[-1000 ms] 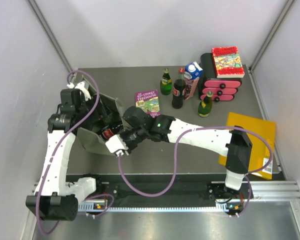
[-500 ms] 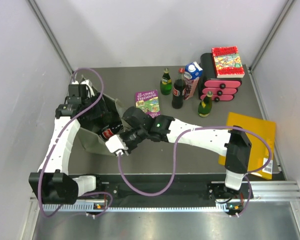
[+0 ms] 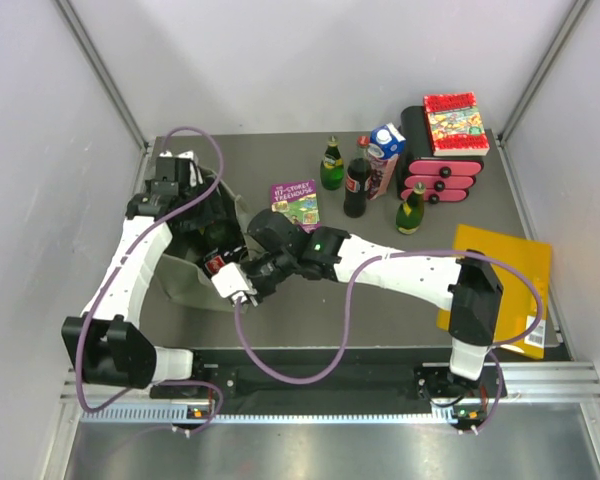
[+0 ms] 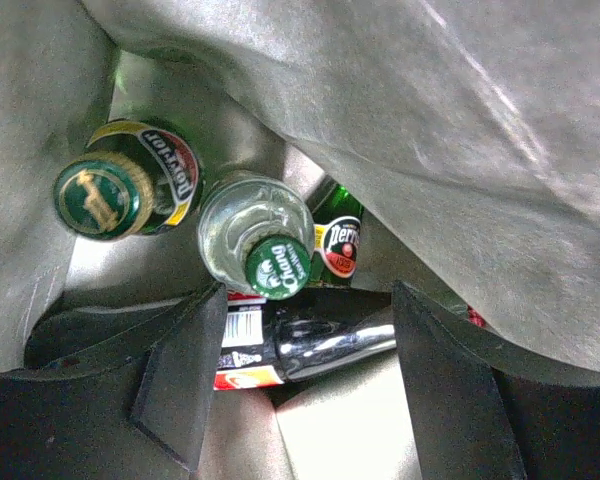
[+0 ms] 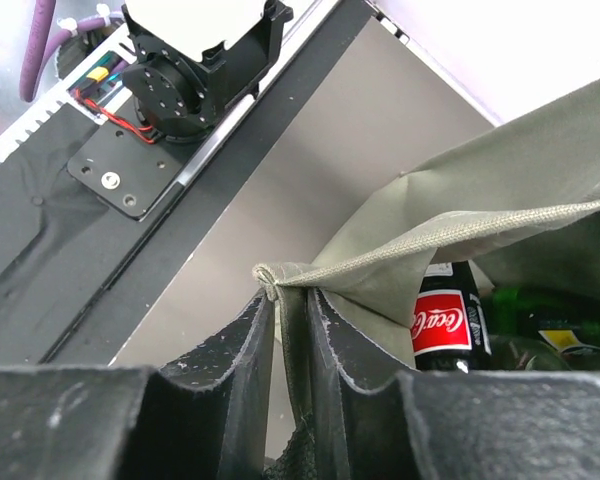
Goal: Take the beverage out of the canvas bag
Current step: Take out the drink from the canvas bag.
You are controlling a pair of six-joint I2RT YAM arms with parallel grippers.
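Olive woven canvas bag (image 3: 185, 285) slumps on the table's (image 3: 400, 315) left side. Right gripper (image 5: 293, 310) is clamped on its stitched hem. Left gripper (image 4: 305, 400) is inside the mouth, fingers apart, above a glossy dark cola bottle (image 4: 320, 345) lying flat. Clear glass bottle (image 4: 242, 225) with a ribbed green cap is just beside it.

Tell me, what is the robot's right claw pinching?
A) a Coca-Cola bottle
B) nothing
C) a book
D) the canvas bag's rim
D: the right wrist view shows the right gripper shut on a fold of the canvas bag at its rim, the Coca-Cola bottle untouched behind the cloth.
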